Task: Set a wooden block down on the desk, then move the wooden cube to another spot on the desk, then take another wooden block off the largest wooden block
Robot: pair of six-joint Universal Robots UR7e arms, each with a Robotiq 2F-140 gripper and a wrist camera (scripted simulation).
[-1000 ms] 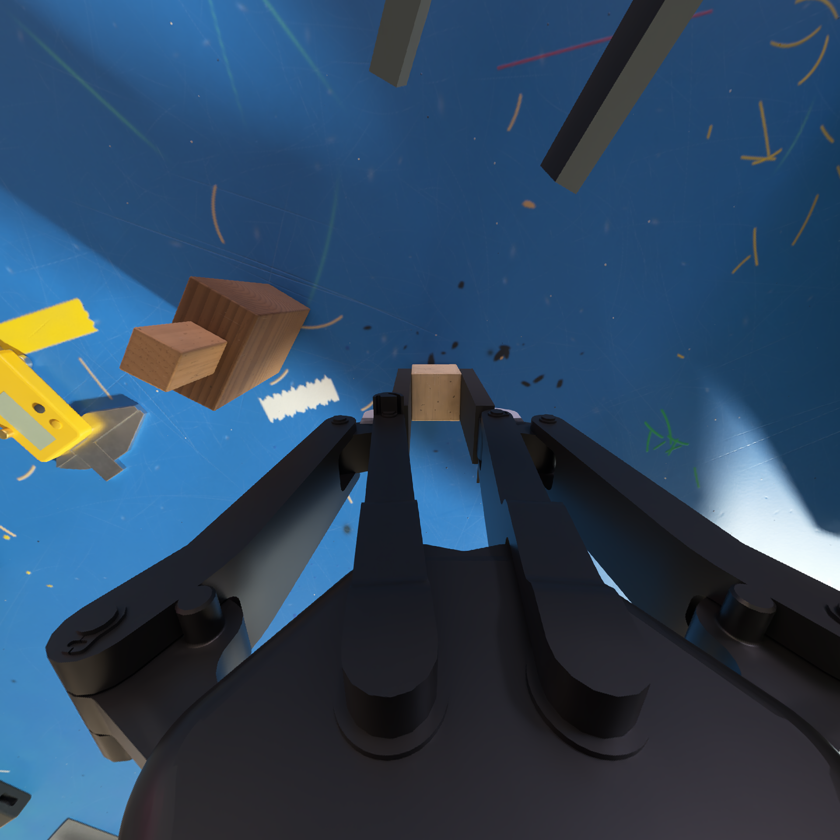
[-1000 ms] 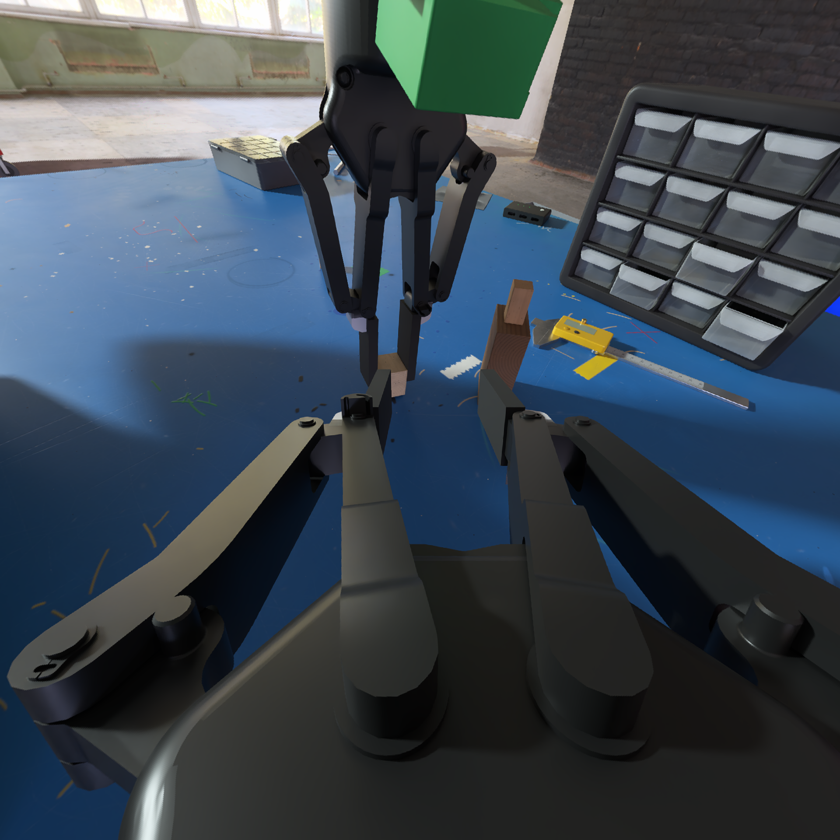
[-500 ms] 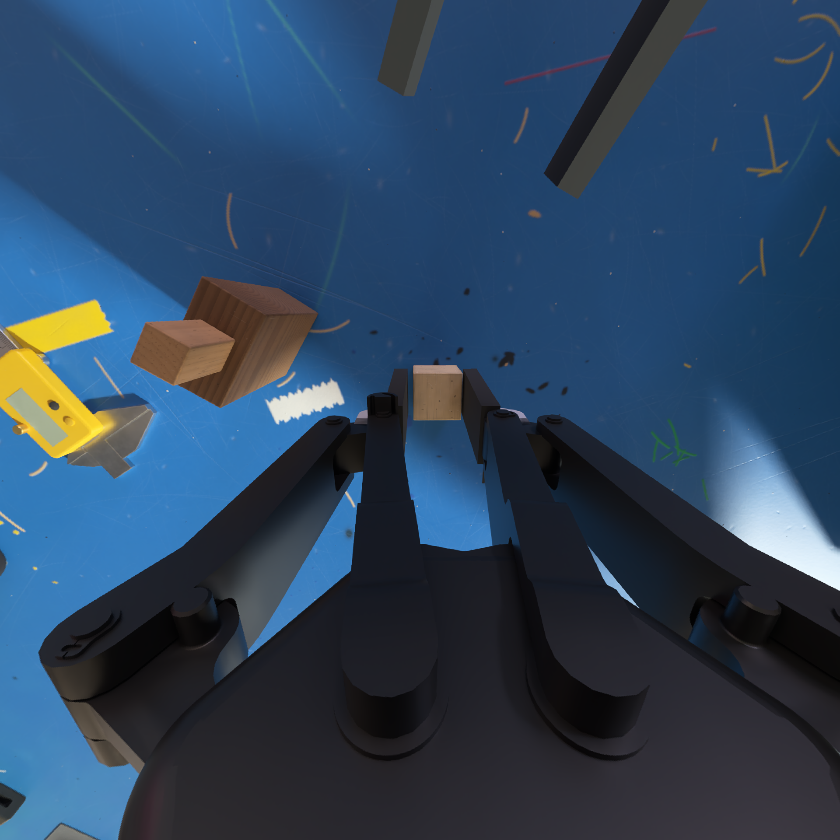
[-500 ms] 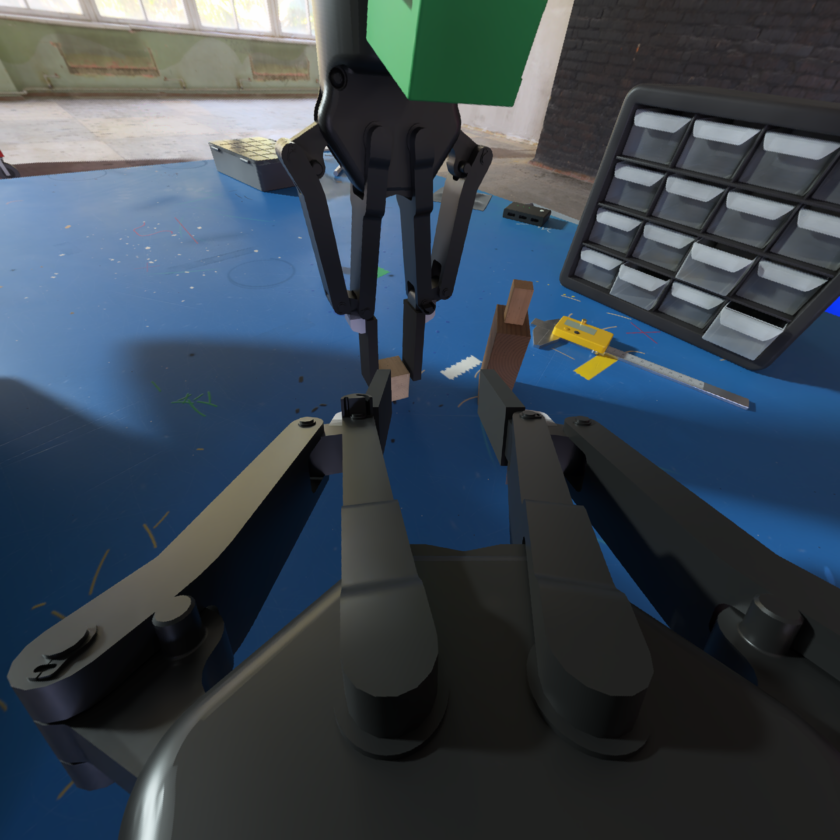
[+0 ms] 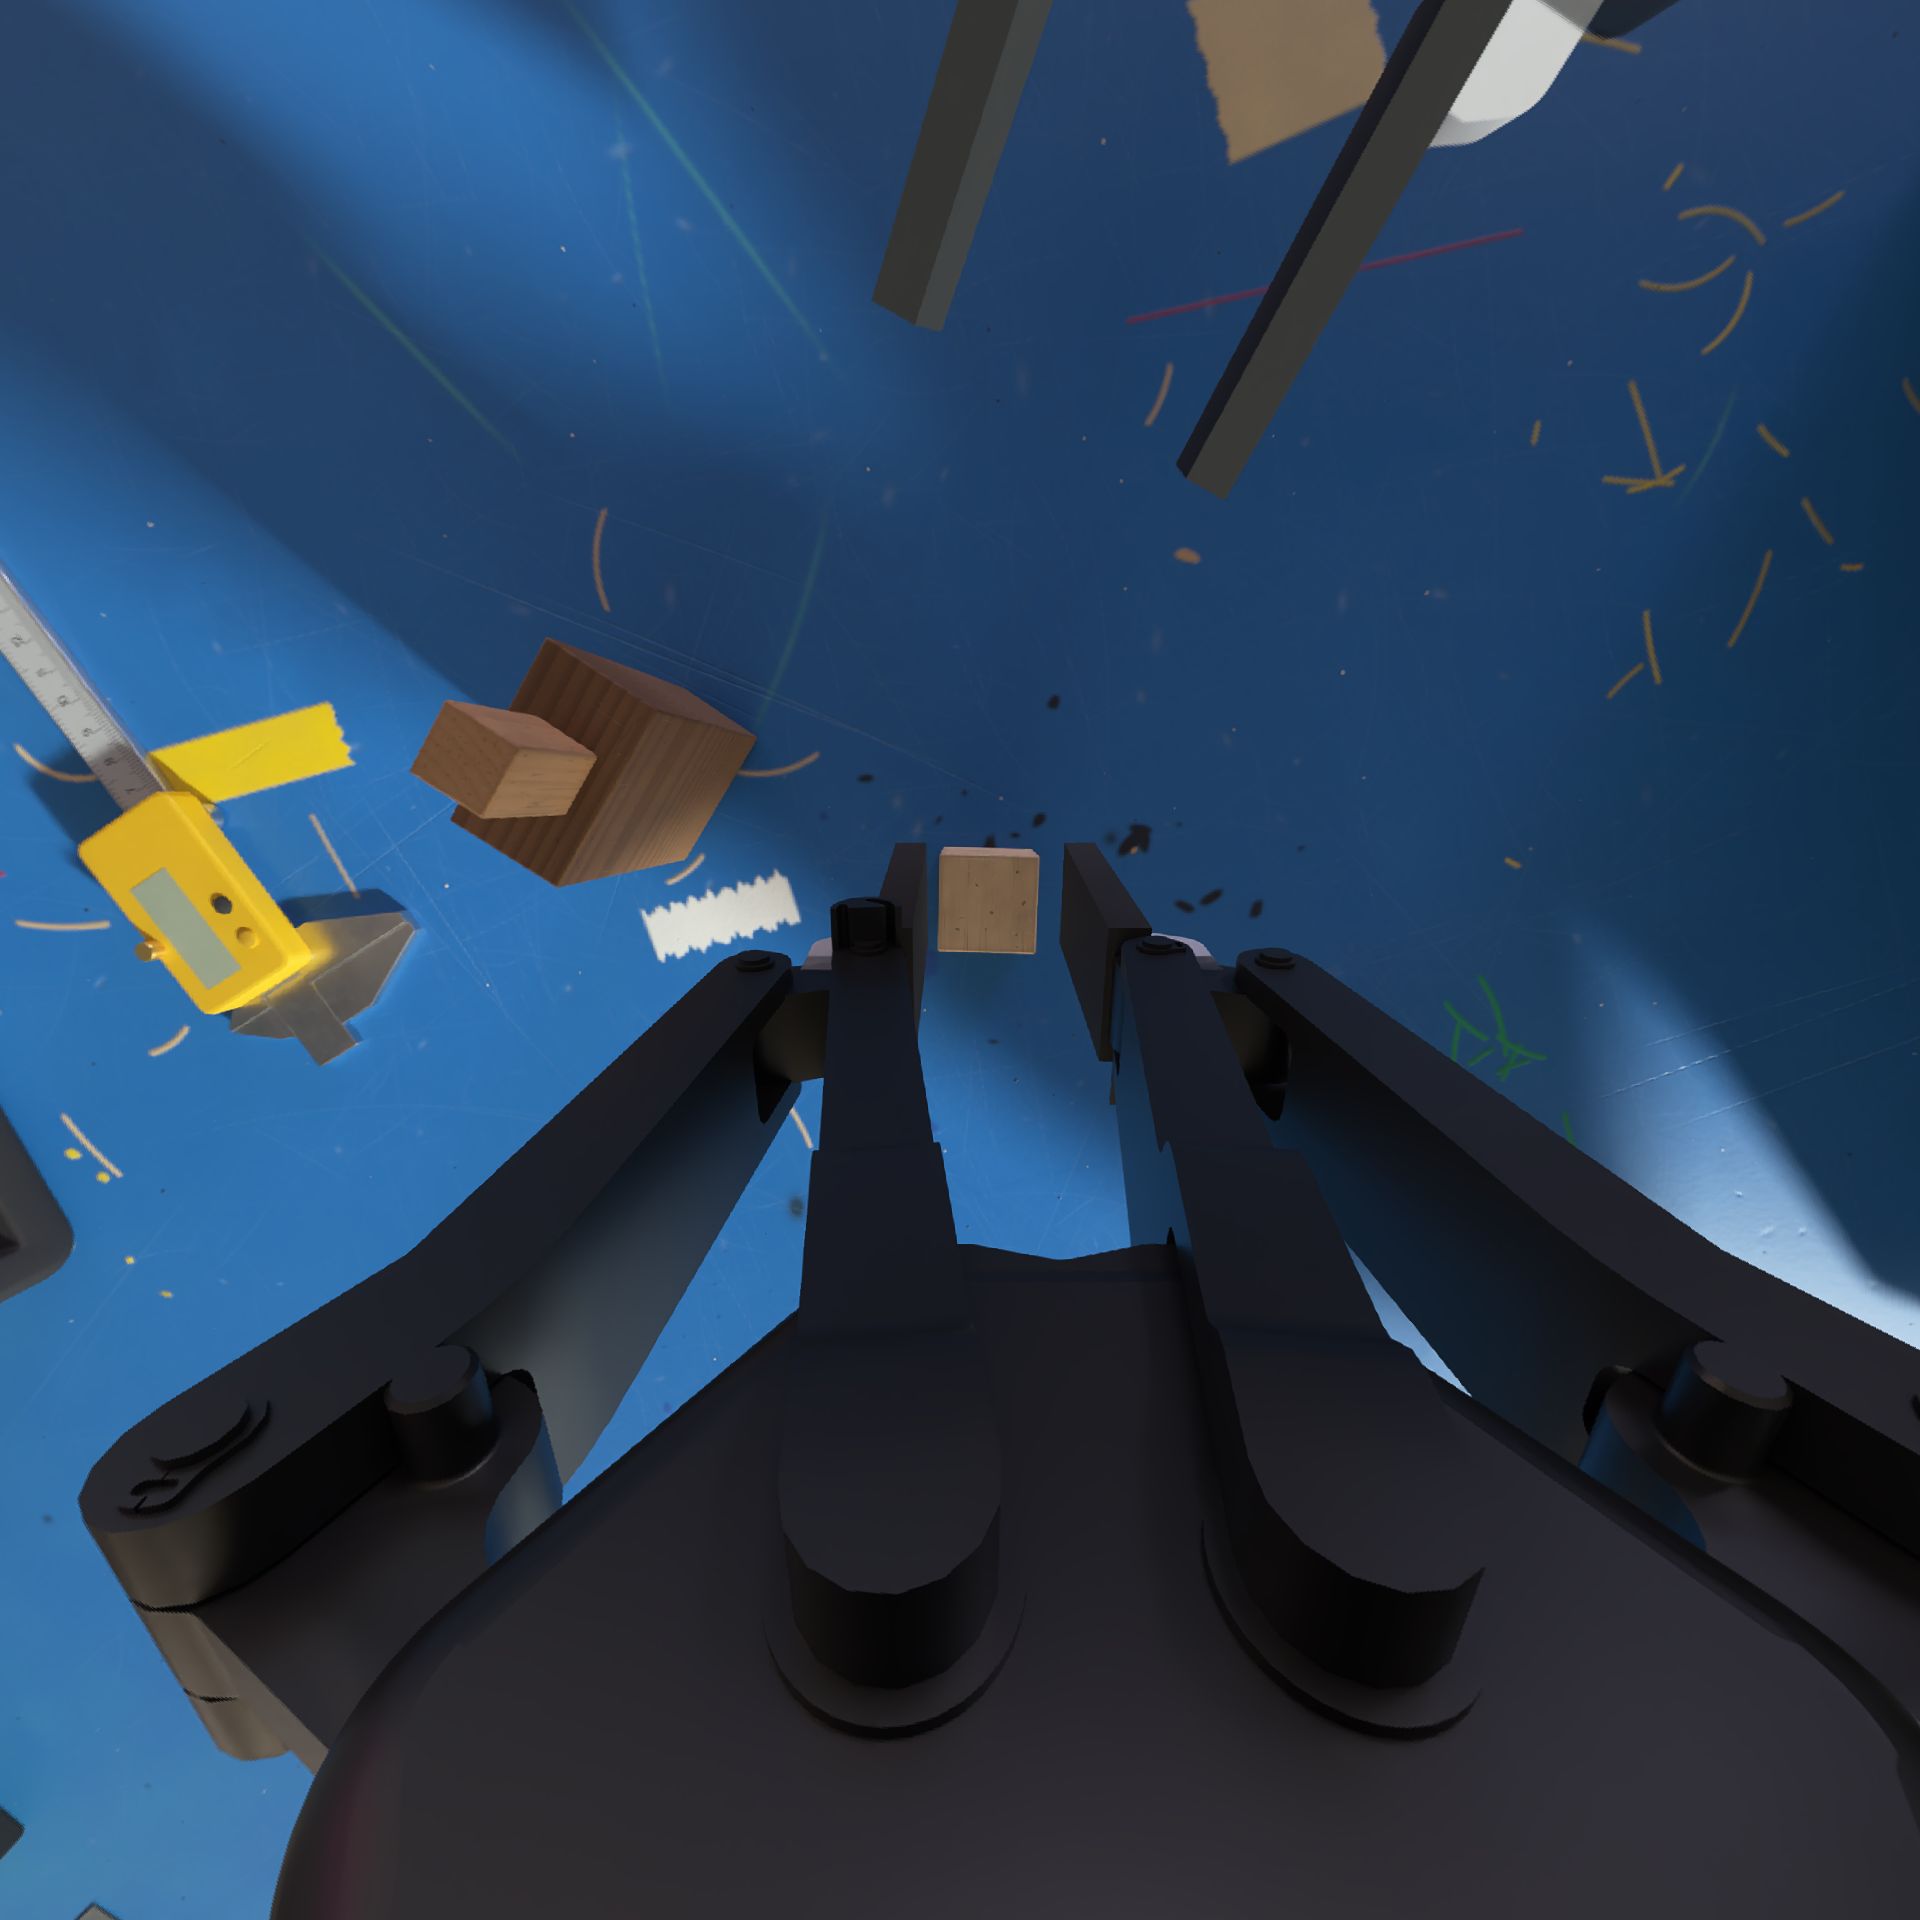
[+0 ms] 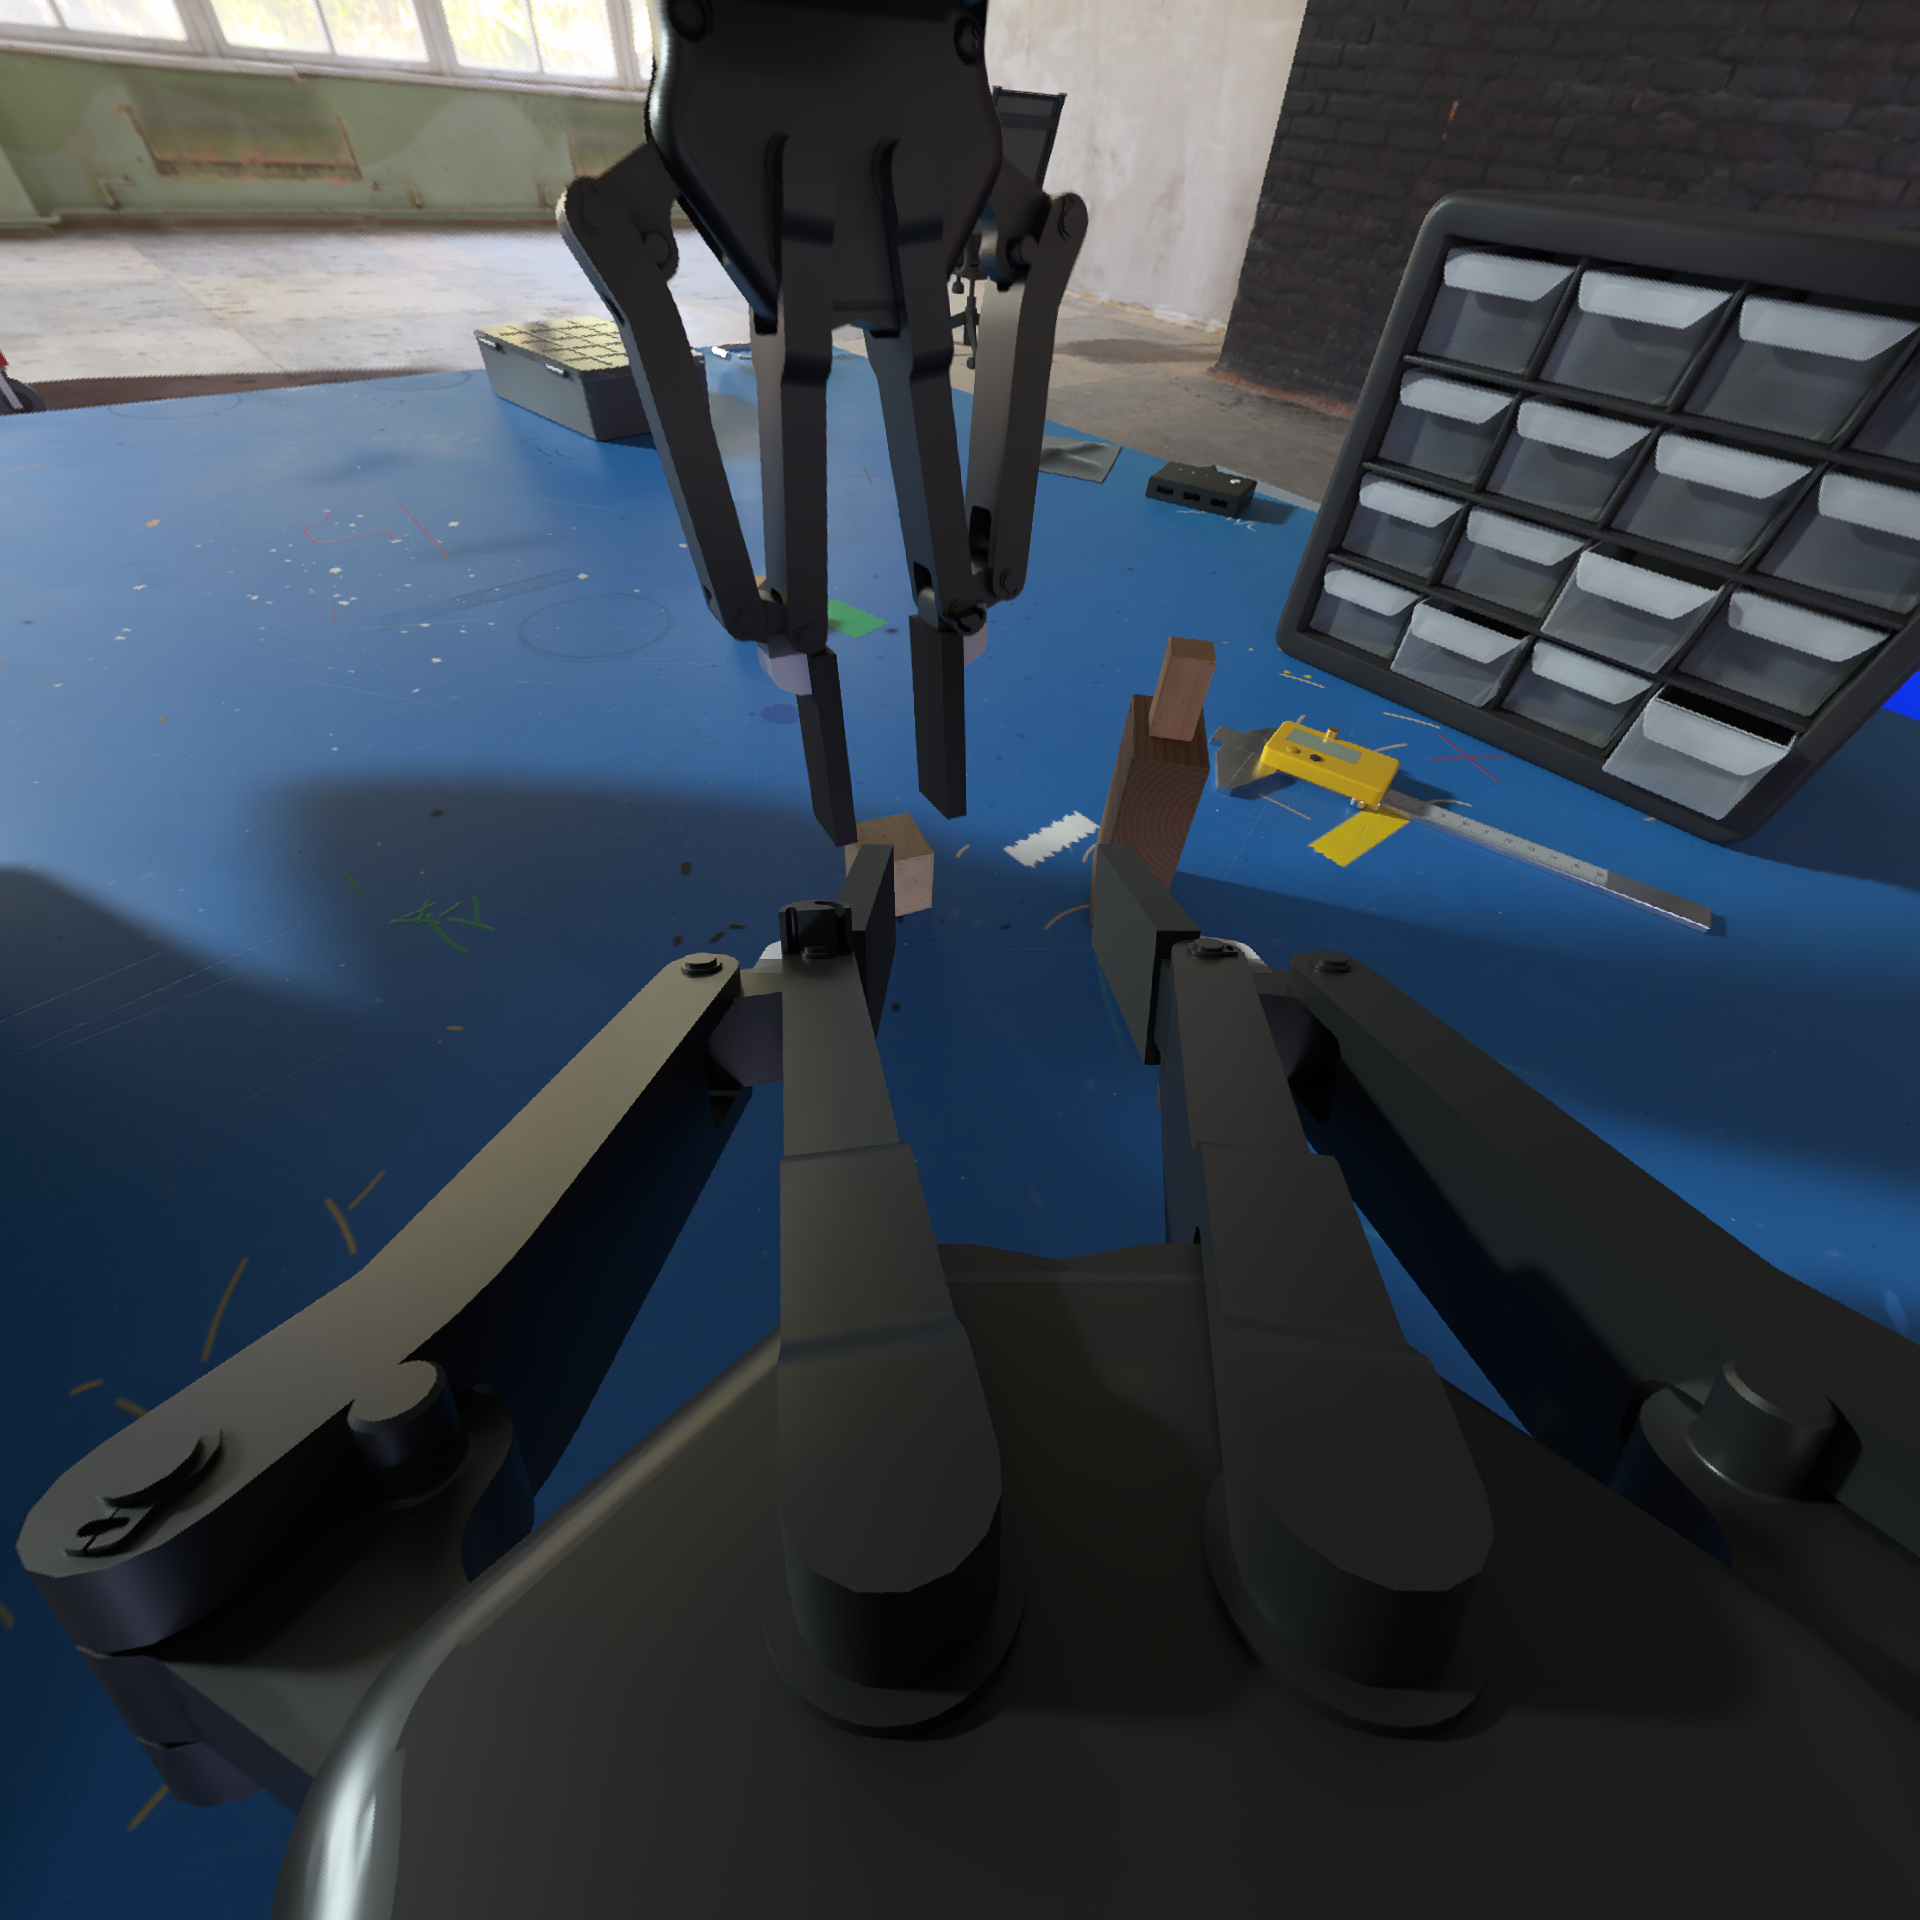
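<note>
Now, far to the left of the left claw (image 5: 992,914), a yellow plastic measuring tool (image 5: 192,904) is seen flat on the blue desk (image 5: 1351,727). Nearer on the left, a small light-brown wooden block (image 5: 499,758) is stacked on the big dark-brown wooden block (image 5: 634,779). Just below the tips of the spread fingers, the little pale wooden cube (image 5: 987,899) is set on the desk. The claw has already been lifted clear of the cube. The right claw (image 6: 992,904) is held open and empty; the stack just past its right finger could be knocked over.
</note>
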